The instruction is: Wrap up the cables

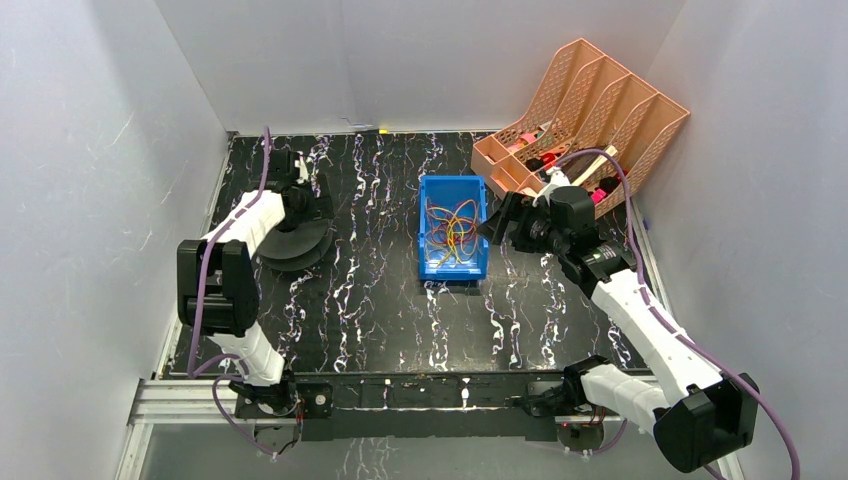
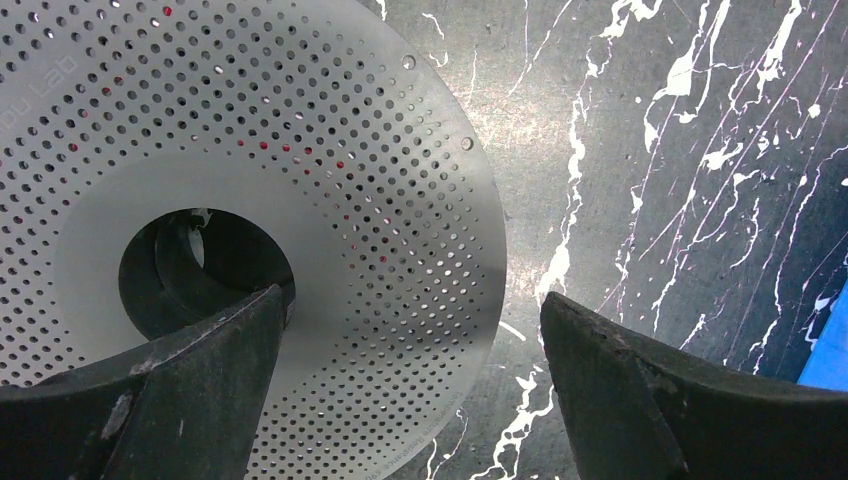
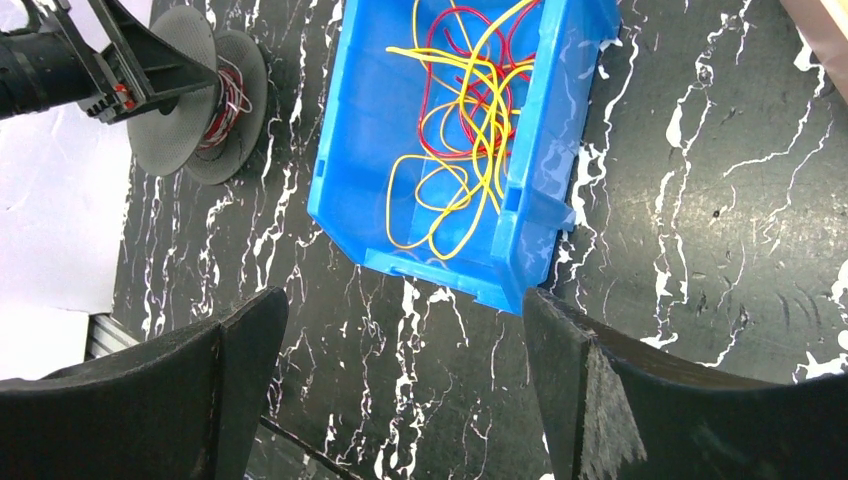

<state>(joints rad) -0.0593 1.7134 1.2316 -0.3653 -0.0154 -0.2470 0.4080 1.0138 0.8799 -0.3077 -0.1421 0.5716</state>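
While left hand point(image 2: 410, 300) and right hand point(image 3: 402, 297) agape, cables point(image 3: 478, 125) loose in bin point(image 3: 545, 160).

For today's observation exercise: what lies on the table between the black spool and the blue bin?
Nothing: that stretch from the spool to the blue bin holding the cables is bare marbled table, shown in the top and right wrist views.

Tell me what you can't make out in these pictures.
- Spool, left wrist view: cut off at the left edge, lower part behind the left gripper.
- Cables, right wrist view: upper loops cut off by the top edge.
- Rack contents, top view: too small, partly behind the right arm.
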